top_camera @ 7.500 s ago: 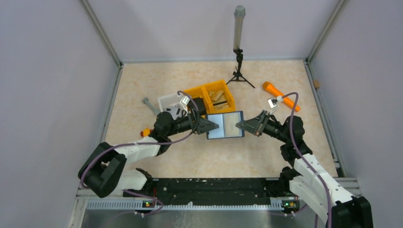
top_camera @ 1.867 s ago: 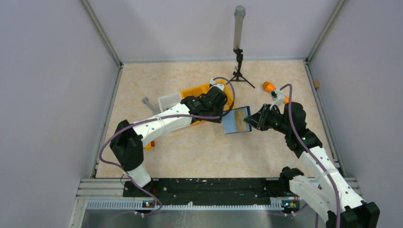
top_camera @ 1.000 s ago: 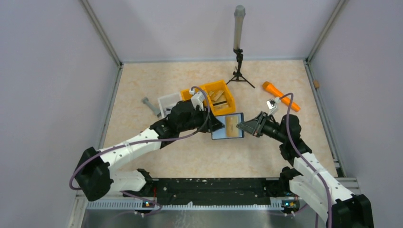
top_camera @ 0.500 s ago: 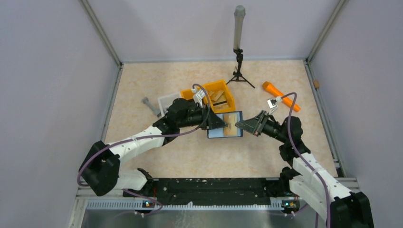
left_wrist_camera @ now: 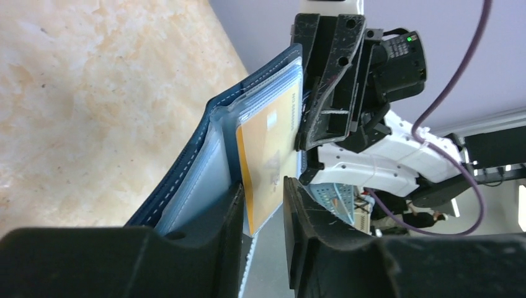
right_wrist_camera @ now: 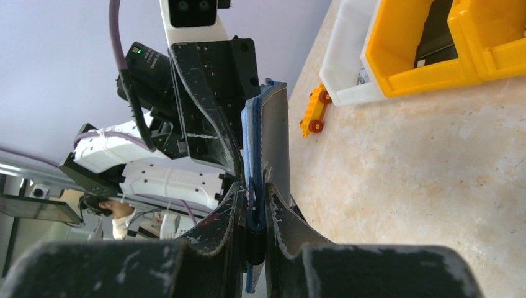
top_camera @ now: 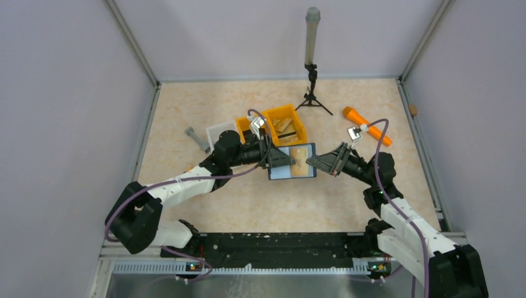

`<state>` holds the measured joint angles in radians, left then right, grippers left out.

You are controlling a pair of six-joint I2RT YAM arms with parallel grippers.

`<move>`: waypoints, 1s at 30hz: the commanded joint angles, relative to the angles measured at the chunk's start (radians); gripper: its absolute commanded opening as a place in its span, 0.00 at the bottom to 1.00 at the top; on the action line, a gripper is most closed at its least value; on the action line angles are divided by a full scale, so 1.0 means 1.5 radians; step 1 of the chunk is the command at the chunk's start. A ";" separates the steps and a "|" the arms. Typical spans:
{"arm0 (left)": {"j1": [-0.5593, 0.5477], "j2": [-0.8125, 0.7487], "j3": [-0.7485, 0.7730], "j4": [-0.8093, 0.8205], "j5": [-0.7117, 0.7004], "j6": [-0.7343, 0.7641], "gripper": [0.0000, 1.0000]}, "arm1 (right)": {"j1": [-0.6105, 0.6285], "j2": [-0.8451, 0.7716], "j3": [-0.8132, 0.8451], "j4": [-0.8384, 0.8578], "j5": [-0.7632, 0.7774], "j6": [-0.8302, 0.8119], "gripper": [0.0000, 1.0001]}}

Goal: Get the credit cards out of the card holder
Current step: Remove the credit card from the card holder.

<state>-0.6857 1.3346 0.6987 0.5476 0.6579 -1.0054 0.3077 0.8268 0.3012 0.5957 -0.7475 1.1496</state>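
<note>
Card holder [left_wrist_camera: 180,174]: navy outer skin with pale stitching, folded open. Its inner faces are pale grey-blue with clear pockets. One tan-orange card [left_wrist_camera: 267,149] sits in the pocket on the right gripper's side, with a pale chip patch near its top.

Position: mid-table [top_camera: 248,198], just in front of the yellow bin [top_camera: 282,124], between the two grippers. The open faces are turned up toward the top camera. It appears to be held clear of the surface.

Right gripper [right_wrist_camera: 253,186]: jaws pressed together on the holder's right edge, with the navy rim pinched between the pads.

Left gripper [left_wrist_camera: 260,205]: jaws part-spread, straddling the near edge of the card and its pocket. A gap shows between the fingers [left_wrist_camera: 232,223]. I cannot tell whether a pad touches the card.

Versus about two seconds ago: the left arm was then stretched out over the bin, and the holder hung tilted from the right gripper alone, further right. Now the left arm is drawn back, its gripper at the holder's left half. The holder sits squarer and slightly left.

Writing: marks on the card face are too blurred to read.
</note>
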 commanded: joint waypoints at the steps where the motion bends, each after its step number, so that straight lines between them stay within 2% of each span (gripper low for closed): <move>1: -0.001 -0.013 -0.006 0.162 0.053 -0.050 0.30 | 0.006 -0.001 0.004 0.035 -0.016 -0.002 0.00; 3: -0.001 -0.014 -0.008 0.181 0.056 -0.058 0.27 | 0.006 -0.001 0.005 0.035 -0.017 -0.002 0.00; 7: -0.001 -0.018 -0.021 0.256 0.064 -0.081 0.11 | 0.006 -0.002 0.005 0.033 -0.018 -0.002 0.00; 11: -0.001 -0.023 -0.013 0.269 0.082 -0.090 0.13 | 0.006 -0.004 0.004 0.033 -0.019 -0.002 0.00; 17: -0.004 -0.008 -0.009 0.304 0.103 -0.112 0.24 | 0.006 -0.001 0.006 0.035 -0.027 -0.002 0.00; 25: 0.002 -0.006 -0.018 0.320 0.105 -0.115 0.05 | 0.005 -0.017 0.013 0.014 -0.019 -0.008 0.00; 30: 0.011 -0.035 -0.027 0.299 0.105 -0.102 0.01 | 0.004 -0.024 0.018 0.001 -0.016 -0.014 0.00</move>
<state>-0.6571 1.3453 0.6449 0.8608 0.7849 -1.1538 0.3046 0.7872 0.3023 0.6510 -0.7582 1.1702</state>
